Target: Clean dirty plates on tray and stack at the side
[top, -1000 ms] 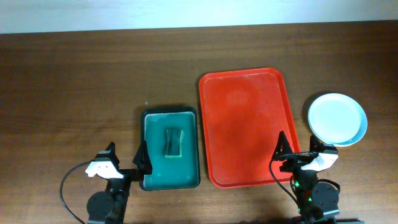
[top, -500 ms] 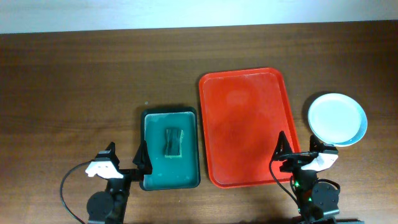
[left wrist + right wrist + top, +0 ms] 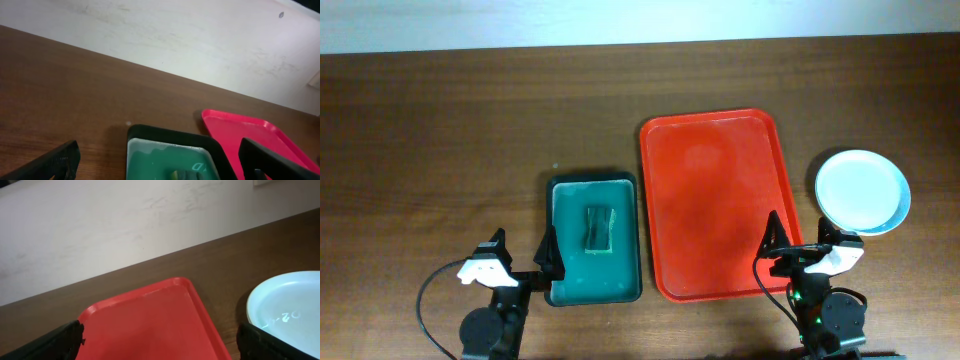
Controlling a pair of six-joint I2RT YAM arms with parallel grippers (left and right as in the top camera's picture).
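Two grippers of mine sit at the near edge: left gripper point(image 3: 523, 257) and right gripper point(image 3: 801, 243), each with jaws spread apart, gripping nothing. One red tray point(image 3: 715, 150) lies centre-right. One stack of plates point(image 3: 860, 188), two rims discernible, stands on the table point(image 3: 440, 130) just right of it. One green tray point(image 3: 572, 272), left, holds one sponge point(image 3: 597, 228).
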